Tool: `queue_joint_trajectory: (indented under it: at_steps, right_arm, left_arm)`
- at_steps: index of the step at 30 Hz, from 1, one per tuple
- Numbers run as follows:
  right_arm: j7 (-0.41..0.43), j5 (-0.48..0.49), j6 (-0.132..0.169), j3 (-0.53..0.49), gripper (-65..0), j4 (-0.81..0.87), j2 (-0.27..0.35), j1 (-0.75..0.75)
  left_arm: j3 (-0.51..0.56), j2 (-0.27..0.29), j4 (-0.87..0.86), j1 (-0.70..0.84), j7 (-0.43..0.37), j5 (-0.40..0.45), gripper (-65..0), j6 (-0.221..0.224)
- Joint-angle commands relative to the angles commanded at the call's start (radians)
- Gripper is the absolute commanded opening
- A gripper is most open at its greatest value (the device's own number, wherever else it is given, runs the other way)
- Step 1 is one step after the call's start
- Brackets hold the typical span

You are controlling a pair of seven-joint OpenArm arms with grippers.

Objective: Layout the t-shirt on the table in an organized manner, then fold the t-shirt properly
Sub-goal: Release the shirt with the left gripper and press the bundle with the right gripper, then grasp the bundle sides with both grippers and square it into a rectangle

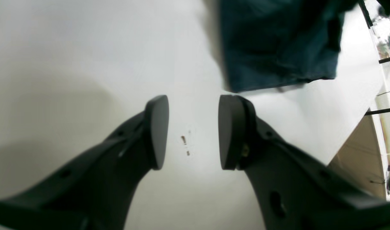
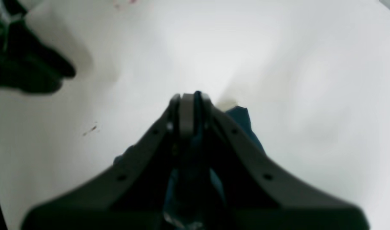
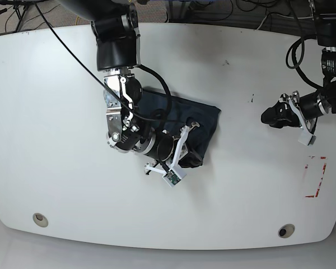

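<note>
t-shirt (image 3: 182,120) bunched in a dark heap near the middle of the table (image 3: 56,140), partly under the right arm. right gripper (image 2: 191,108) clamped on a fold of navy cloth, blue showing between the pads. left gripper (image 1: 193,131) wide apart, empty, poised over bare white surface well clear of the cloth. risks from here, judged: dragging the whole heap instead of spreading it with only one corner held; pinched fold slipping free; sleeves staying tucked under.

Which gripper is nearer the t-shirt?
Right. The right gripper is shut on the t-shirt; the left gripper hangs open over bare table, apart from the fabric.
</note>
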Motion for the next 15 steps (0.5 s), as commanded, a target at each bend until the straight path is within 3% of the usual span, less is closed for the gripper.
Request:
queue_joint_trajectory:
  at_steps: [5, 8, 10, 15]
  right_arm:
    - [0.051, 0.000, 0.000, 0.000, -64.2, -0.107, 0.003, 0.058]
    - [0.051, 0.000, 0.000, 0.000, -60.2, -0.109, 0.005, 0.077]
    - [0.051, 0.002, 0.000, 0.000, -53.1, -0.106, 0.006, 0.078]
    - [0.051, 0.008, 0.000, 0.006, -23.8, -0.026, 0.046, 0.058]
  left_arm:
    - [0.058, 0.023, 0.060, 0.000, -0.002, 0.005, -40.7, 0.000]
    - [0.089, 0.035, 0.101, -0.005, -0.003, 0.005, -40.7, 0.002]
    - [0.109, 0.048, 0.124, -0.018, -0.003, 0.005, -40.7, 0.002]
    - [0.178, 0.083, 0.158, -0.075, 0.000, 0.005, -40.7, 0.006]
